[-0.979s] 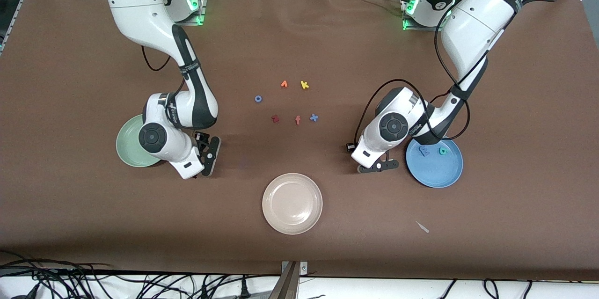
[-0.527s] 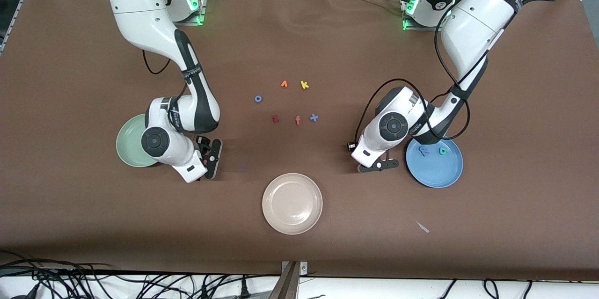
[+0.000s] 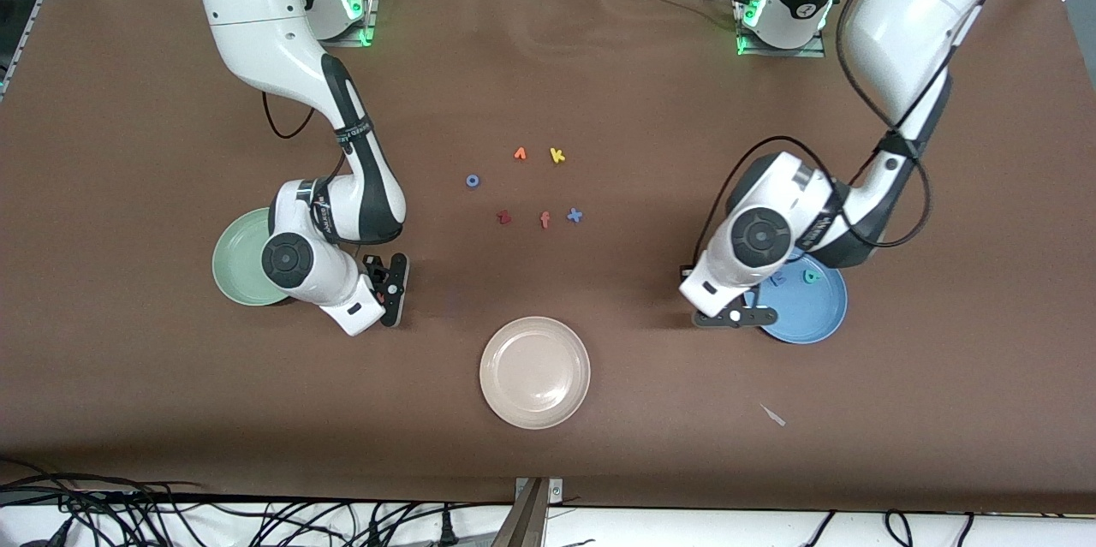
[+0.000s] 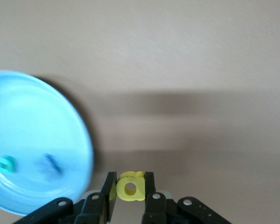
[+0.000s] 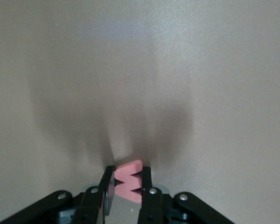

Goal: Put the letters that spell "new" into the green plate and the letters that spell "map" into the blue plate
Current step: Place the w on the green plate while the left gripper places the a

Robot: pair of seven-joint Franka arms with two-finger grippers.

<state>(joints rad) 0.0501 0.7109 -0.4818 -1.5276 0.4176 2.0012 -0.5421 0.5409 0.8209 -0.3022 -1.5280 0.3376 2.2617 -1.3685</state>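
1. The left gripper (image 4: pixel 129 193) is pinching the yellow a (image 4: pixel 129 186), hanging at the blue plate (image 3: pixel 813 320) rim; it should be centering over the plate before letting go
2. The right gripper (image 5: pixel 127 186) is clamping the pink w (image 5: pixel 128 181) beside the green plate (image 3: pixel 231 260); it should be carrying it over that plate

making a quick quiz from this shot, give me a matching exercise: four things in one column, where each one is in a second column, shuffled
Things:
1. yellow a
2. pink w
3. teal p
4. blue o

Places:
A. lying in the blue plate
B. loose on the table among the spare letters
C. clamped in the left gripper
D. clamped in the right gripper

Pairs: 1-C, 2-D, 3-A, 4-B
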